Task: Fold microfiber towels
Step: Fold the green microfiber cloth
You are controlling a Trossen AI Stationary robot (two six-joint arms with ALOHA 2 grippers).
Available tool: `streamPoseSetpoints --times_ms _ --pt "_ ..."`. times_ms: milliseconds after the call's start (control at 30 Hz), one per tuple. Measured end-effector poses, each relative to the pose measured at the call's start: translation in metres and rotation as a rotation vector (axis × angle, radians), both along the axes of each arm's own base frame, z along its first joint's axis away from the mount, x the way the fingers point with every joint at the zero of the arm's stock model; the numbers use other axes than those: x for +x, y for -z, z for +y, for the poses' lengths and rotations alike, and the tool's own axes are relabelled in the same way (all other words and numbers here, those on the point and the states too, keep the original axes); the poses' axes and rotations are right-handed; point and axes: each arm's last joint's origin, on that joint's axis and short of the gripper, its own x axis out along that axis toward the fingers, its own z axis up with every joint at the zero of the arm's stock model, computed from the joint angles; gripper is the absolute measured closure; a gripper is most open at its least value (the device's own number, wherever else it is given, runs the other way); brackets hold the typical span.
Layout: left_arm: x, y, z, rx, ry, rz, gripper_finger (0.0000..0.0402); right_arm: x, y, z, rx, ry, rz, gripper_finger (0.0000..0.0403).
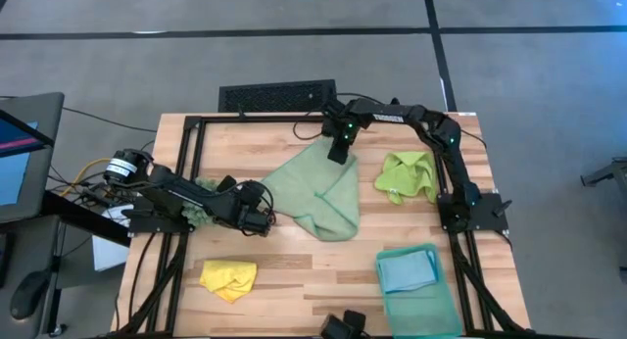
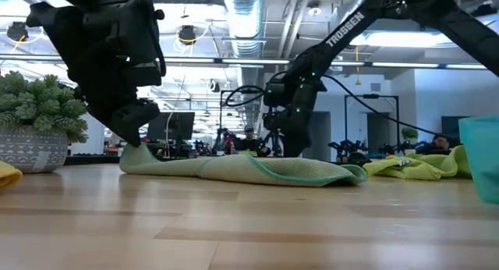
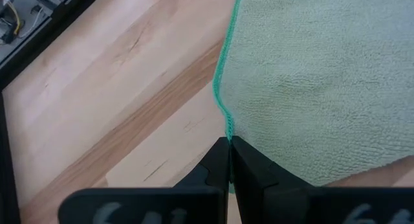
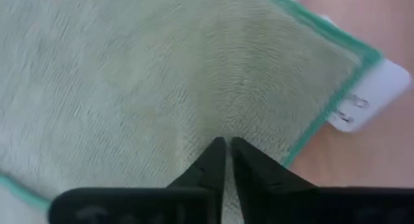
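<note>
I see the pale sage towel (image 1: 318,194) spread mid-table, partly folded. My left gripper (image 3: 229,146) pinches its green-stitched edge, fingers closed. My right gripper (image 4: 224,146) is nearly closed, pressing down on its far corner.

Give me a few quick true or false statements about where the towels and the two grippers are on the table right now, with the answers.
1. The left gripper is shut on the edge of the sage green towel. True.
2. The light blue towel lies in the teal tray. True.
3. The yellow towel is spread flat in the middle of the table. False: it lies crumpled near the front left.
4. The right gripper is at the lime green towel. False: it is at the sage green towel's far corner.
</note>
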Motion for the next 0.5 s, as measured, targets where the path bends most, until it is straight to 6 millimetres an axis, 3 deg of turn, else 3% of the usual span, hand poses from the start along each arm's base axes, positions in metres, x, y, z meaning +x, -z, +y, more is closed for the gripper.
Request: streamPoseSetpoints --times_ms 100,333,500 --pt "0.000 0.000 0.000 -0.002 0.000 0.001 0.0401 0.005 0.000 0.011 -0.002 -0.074 0.011 0.0391" --pt "-0.002 0.000 -0.005 0.007 0.050 0.035 0.0401 0.003 -0.008 0.040 0.049 -0.153 0.098 0.0397" --pt "-0.005 0.002 -0.019 -0.058 0.164 0.109 0.0401 -0.007 -0.016 0.084 0.086 -0.236 0.160 0.0393"
